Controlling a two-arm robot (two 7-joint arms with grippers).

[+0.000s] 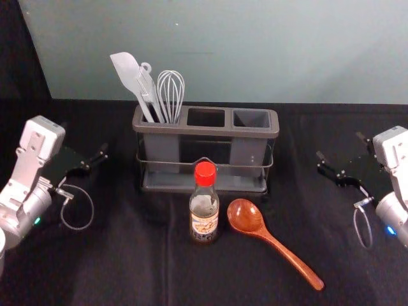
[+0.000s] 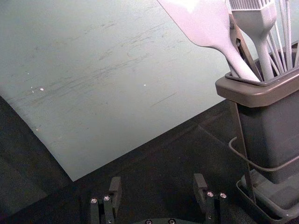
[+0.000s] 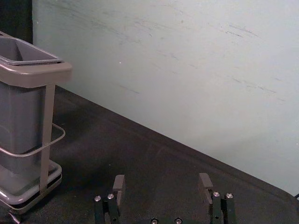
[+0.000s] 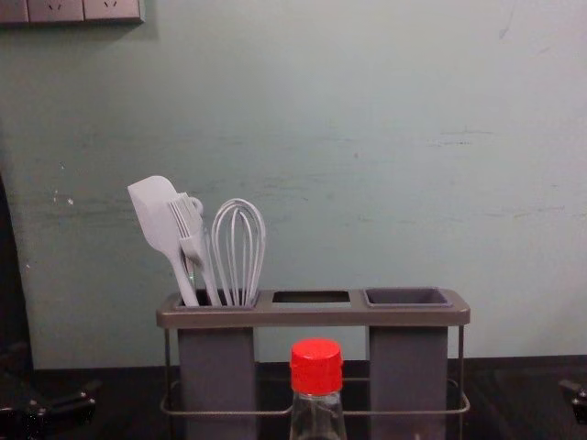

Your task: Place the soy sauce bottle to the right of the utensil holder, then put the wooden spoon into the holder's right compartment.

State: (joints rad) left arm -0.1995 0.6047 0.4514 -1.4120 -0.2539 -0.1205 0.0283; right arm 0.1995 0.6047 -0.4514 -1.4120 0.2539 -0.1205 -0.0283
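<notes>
Glassy, likely slick, the soy sauce bottle (image 1: 204, 217) wants gripping mid-body; left hand (image 2: 158, 186) and right hand (image 3: 162, 186) hang spread, toward the worktop's (image 1: 140, 268) side edges.

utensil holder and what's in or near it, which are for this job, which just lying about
Job:
- red-capped clear soy sauce bottle
- brown wooden spoon
- grey-brown rectangular utensil holder

Not the job:
- pale flat spatula
- pale bristled brush
- pale looped whisk
</notes>
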